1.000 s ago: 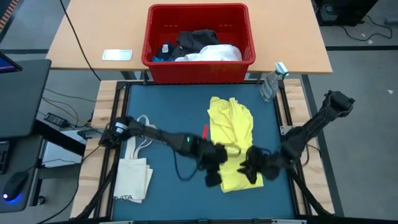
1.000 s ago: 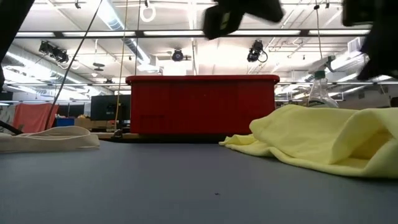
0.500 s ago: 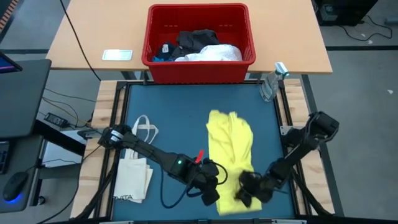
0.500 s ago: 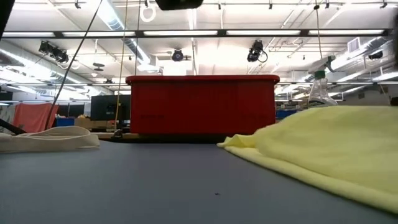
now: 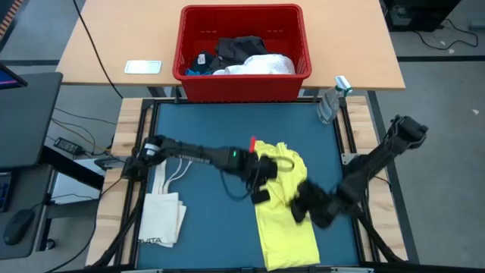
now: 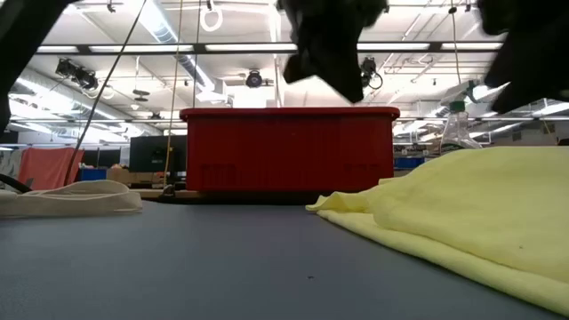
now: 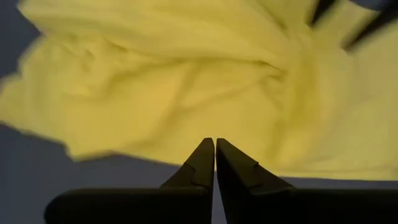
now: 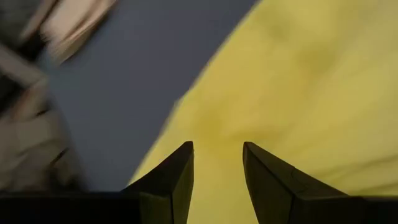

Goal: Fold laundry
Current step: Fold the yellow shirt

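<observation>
The yellow garment (image 5: 284,201) lies stretched along the right half of the blue bench (image 5: 204,136), reaching down to its near edge. Left hand (image 5: 261,182) hovers over the garment's upper left part, fingers pressed together, gripping nothing. Right hand (image 5: 303,205) sits over the cloth's right side, fingers parted, empty. The red bin (image 5: 242,53) stands beyond the far edge, the cream tote bag (image 5: 161,212) at the left edge
</observation>
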